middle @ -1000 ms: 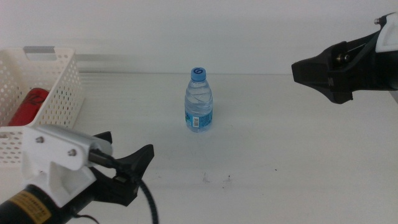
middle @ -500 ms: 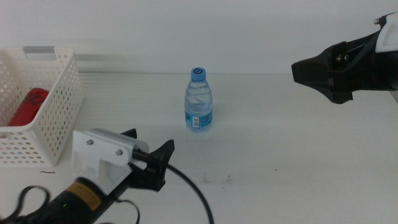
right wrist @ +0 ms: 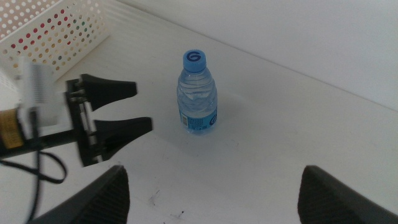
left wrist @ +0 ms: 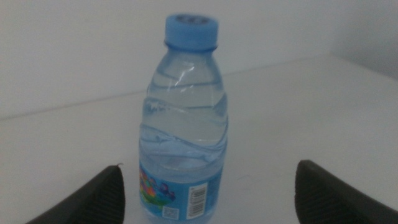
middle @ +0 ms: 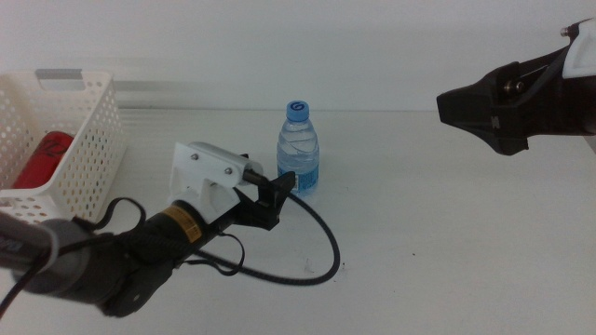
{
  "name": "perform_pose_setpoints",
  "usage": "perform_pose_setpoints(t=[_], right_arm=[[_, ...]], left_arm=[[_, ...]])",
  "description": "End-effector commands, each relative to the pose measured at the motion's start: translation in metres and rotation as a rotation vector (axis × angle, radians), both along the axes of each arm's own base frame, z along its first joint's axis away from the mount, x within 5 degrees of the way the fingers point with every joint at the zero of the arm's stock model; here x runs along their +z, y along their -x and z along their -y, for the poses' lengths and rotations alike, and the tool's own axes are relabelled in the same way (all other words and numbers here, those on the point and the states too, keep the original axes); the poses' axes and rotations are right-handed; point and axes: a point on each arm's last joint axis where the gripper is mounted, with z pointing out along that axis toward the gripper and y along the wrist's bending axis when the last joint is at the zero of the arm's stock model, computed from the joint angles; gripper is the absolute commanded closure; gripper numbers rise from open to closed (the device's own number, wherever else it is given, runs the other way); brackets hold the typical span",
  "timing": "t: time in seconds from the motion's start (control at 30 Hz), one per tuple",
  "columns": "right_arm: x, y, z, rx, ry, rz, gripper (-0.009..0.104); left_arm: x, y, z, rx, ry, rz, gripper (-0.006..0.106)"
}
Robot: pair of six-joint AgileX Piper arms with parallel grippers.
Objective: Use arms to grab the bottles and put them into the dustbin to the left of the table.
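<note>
Centre the wide-open, empty left gripper (middle: 276,191) on the upright water bottle (middle: 298,149) standing mid-table (middle: 447,242) — close low on the label, squarely — right gripper (middle: 466,107) open, idle, raised well apart.

place: lab-like test bench | bare white table (middle: 447,233); plain white wall (middle: 279,46)

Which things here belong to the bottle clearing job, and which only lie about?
Belong to the job:
- small clear blue-capped water bottle, upright on the table
- white perforated plastic basket
- red can inside the basket
- left gripper, open beside the bottle
- right gripper, waiting

Just lying about:
- tiny dark specks on the white tabletop
</note>
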Motion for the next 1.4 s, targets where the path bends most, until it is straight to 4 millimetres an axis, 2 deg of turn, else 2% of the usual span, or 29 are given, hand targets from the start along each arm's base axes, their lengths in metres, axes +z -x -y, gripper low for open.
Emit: perform_pose_setpoints(t=[0.0,0.23,0.77,0.87,0.93,1.03,1.13,1.2,1.27,1.37], right_arm=[[0.004,0.001,0.001,0.001,-0.008,0.016,0.011],[0.004,0.001,0.001,0.001,-0.008,0.016,0.011],[0.004,0.001,0.001,0.001,-0.008,0.016,0.011],[0.004,0.001,0.001,0.001,-0.008,0.016,0.011],[0.004,0.001,0.001,0.001,-0.008,0.016,0.011],[0.004,0.001,0.001,0.001,-0.008,0.016,0.011],[0.004,0.001,0.001,0.001,-0.008,0.016,0.011],[0.004,0.001,0.001,0.001,-0.008,0.016,0.011],[0.004,0.001,0.001,0.001,-0.008,0.016,0.011],[0.004,0.001,0.001,0.001,-0.008,0.016,0.011]], left_arm=[[-0.003,-0.010,0.003,-0.002,-0.004,-0.017,0.007],[-0.008,-0.039,0.015,-0.002,-0.022,-0.017,0.007],[-0.037,-0.100,0.046,-0.048,0.003,-0.059,0.008],[-0.042,-0.106,0.046,-0.008,0.102,-0.139,0.016],[-0.039,-0.106,0.047,-0.023,0.121,-0.134,0.028],[-0.025,-0.106,0.046,-0.065,0.106,-0.088,0.051],[-0.009,-0.103,0.043,-0.046,0.075,-0.116,0.076],[0.008,-0.096,0.039,-0.053,0.017,-0.146,0.087],[0.038,-0.087,0.032,-0.053,-0.037,-0.152,0.093],[0.082,-0.074,0.012,0.000,-0.119,-0.175,0.095]])
